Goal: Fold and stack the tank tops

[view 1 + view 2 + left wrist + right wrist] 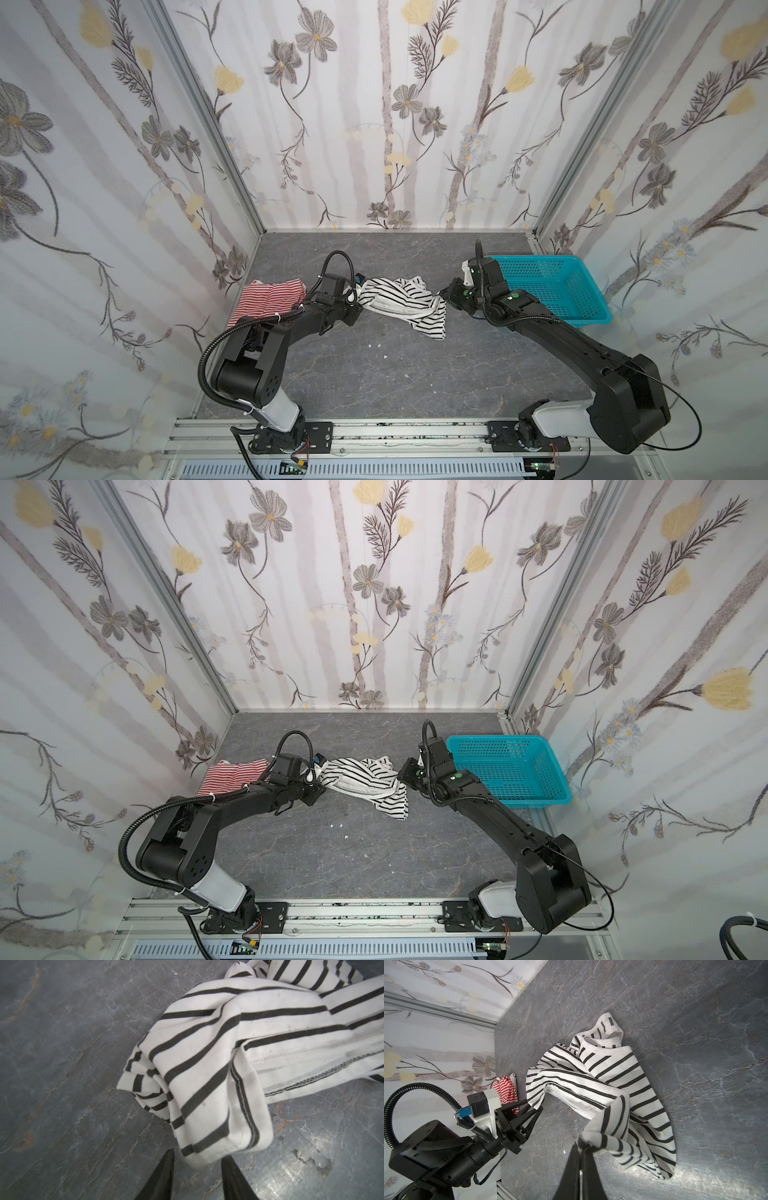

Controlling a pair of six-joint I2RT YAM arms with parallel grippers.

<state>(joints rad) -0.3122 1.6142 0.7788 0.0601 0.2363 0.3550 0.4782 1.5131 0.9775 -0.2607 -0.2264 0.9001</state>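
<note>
The black-and-white striped tank top [399, 299] [365, 781] lies crumpled mid-table, stretched between my two grippers. My right gripper [581, 1145] [442, 297] is shut on a bunched corner of it, lifting that end slightly. My left gripper [198, 1154] [534, 1105] sits at the opposite end. Its fingers stand apart, with a rolled fold of this top [207, 1064] reaching down between the tips. The red-and-white striped tank top [270, 297] [232, 777] [506, 1091] lies folded at the left, behind the left arm and partly hidden by it.
A turquoise mesh basket [582, 322] [536, 802] stands at the right, just behind the right arm's wrist. Small white scraps [384, 356] dot the grey stone-look table in front of the tops. Flowered walls close in the left, back and right sides.
</note>
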